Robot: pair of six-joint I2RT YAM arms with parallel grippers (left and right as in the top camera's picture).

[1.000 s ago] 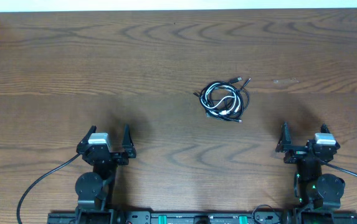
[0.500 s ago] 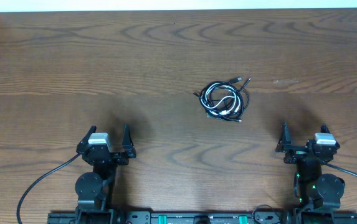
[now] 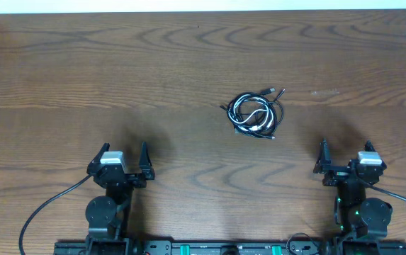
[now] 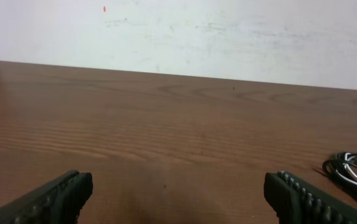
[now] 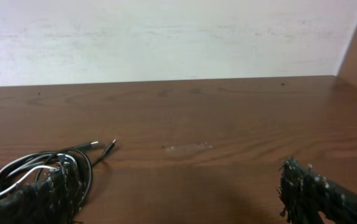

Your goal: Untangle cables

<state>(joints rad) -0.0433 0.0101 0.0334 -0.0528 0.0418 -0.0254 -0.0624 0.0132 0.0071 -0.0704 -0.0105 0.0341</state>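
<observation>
Right of centre on the worktop lay the cables, a small knot of black and white loops bunched on one another, with two thin plug ends poking out toward the far right. Nothing touched the bundle; it sat flat on the wood, well apart from both arms and somewhat closer to the right one. That spot looked chosen so either arm could get to it, though that is a guess from the layout.

Down at the near edge, the left pincer was spread wide and grasped nothing, its two ribbed fingers framing bare wood in the wrist view, the knot just peeking in at the right edge. The right pincer was equally released and empty, with the knot low on the left of its wrist view. Both looked parked, jaws wide, probably so a strand could be taken without reopening first. The untangling had not yet begun.

Further out, a pale smudge marked the wood to the right of the plugs. Beyond the far edge stood a scuffed white wall with a tiny red speck. As for brands, labels or writing: none could be read anywhere.
</observation>
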